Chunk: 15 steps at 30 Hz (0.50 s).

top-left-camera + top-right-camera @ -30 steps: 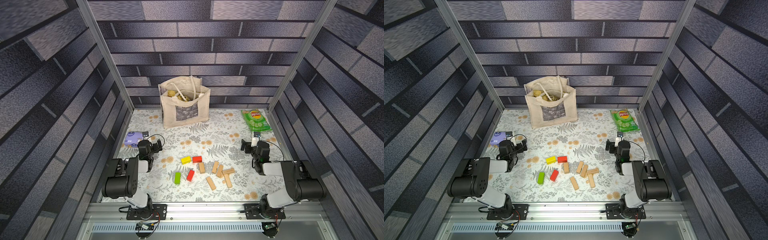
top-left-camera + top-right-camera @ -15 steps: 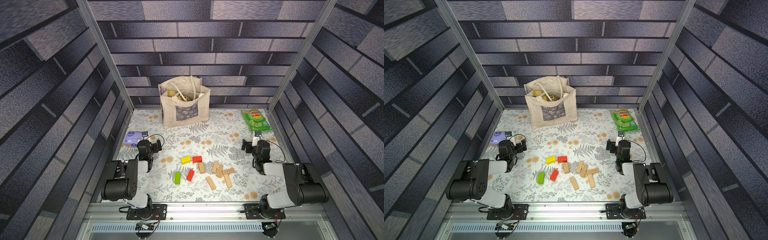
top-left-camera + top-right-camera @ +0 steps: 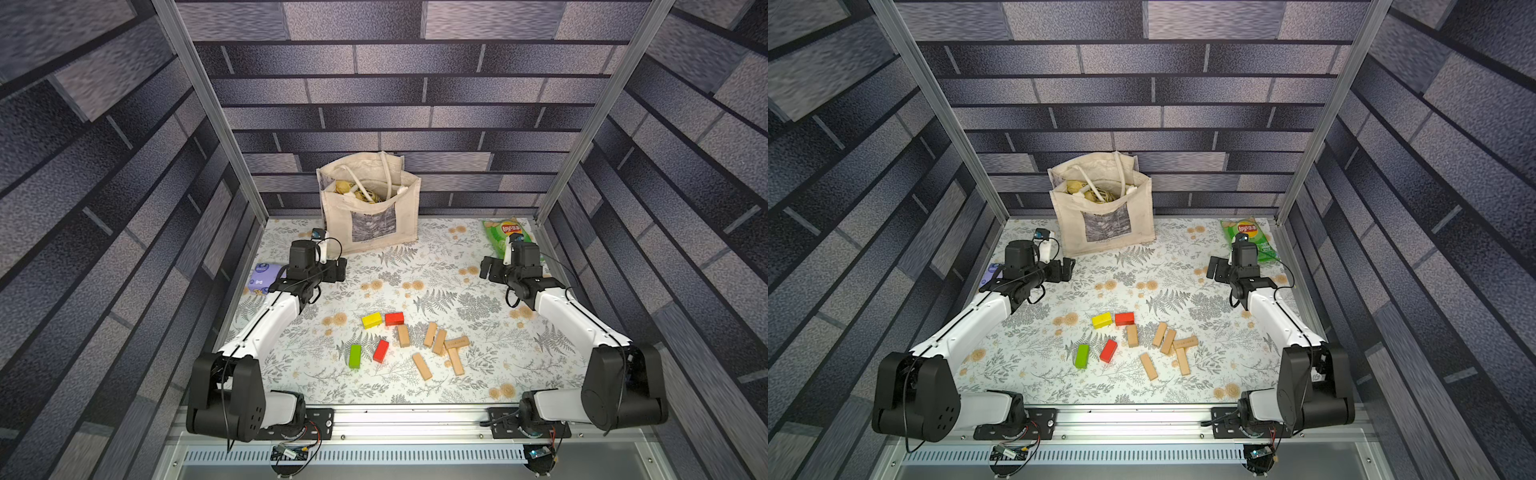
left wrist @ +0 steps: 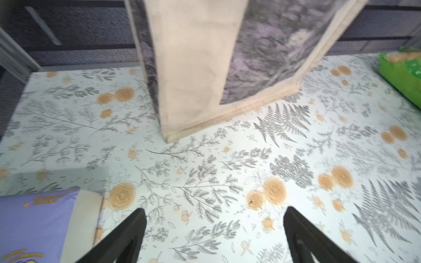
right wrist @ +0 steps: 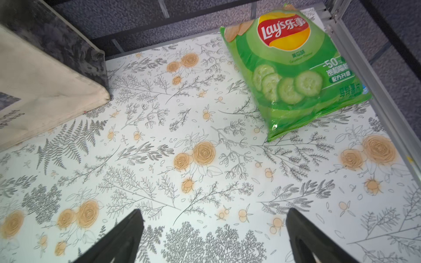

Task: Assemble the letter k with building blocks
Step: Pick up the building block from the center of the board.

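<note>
The building blocks lie loose on the floral mat in both top views: a yellow block point(image 3: 372, 320), a red block point(image 3: 394, 318), a green block point(image 3: 355, 356), a second red block point(image 3: 381, 351) and several tan blocks point(image 3: 439, 342) point(image 3: 1168, 341). They form no letter k. My left gripper point(image 3: 338, 270) point(image 4: 214, 218) is open over bare mat at the back left, far from the blocks. At the back right my right gripper point(image 3: 488, 268) point(image 5: 214, 220) is also open, with nothing between its fingers. Neither wrist view shows a block.
A cream tote bag point(image 3: 370, 216) point(image 4: 193, 68) stands at the back centre. A green crisp bag point(image 3: 505, 237) point(image 5: 293, 75) lies in the back right corner. A purple tissue pack point(image 3: 266, 276) point(image 4: 34, 225) lies beside the left gripper. Metal frame posts and walls close in the mat.
Both arms have stretched out from their folded poses, carrying the grippers farther toward the back. The blocks have not moved.
</note>
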{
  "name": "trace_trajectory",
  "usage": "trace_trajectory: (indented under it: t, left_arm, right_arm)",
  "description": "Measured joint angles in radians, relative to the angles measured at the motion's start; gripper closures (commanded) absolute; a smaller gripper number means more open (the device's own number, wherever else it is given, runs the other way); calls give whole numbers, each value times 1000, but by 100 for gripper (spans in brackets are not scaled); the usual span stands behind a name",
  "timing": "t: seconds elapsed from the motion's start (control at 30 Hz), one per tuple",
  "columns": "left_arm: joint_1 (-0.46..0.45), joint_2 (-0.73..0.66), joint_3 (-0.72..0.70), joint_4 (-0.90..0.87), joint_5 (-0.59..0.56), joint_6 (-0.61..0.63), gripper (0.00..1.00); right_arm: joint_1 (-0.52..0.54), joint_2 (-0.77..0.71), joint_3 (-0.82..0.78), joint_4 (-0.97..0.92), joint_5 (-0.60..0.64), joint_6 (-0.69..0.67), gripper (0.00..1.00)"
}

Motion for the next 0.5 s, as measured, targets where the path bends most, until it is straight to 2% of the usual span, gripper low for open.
trace_trajectory:
  t: [0.13,0.27,0.5]
  left_arm:
    - [-159,0,66,-224,13,41,6]
    - [-291,12,92,-378,-50,100,11]
    - [-332,83,99,-518,-118,176,16]
  right_arm:
    - [24,-23,21,-148,-103,106,0]
    - [71,-51,-5,-216,-201,221,0]
    - [210,-154,-161,-210,-289,418,0]
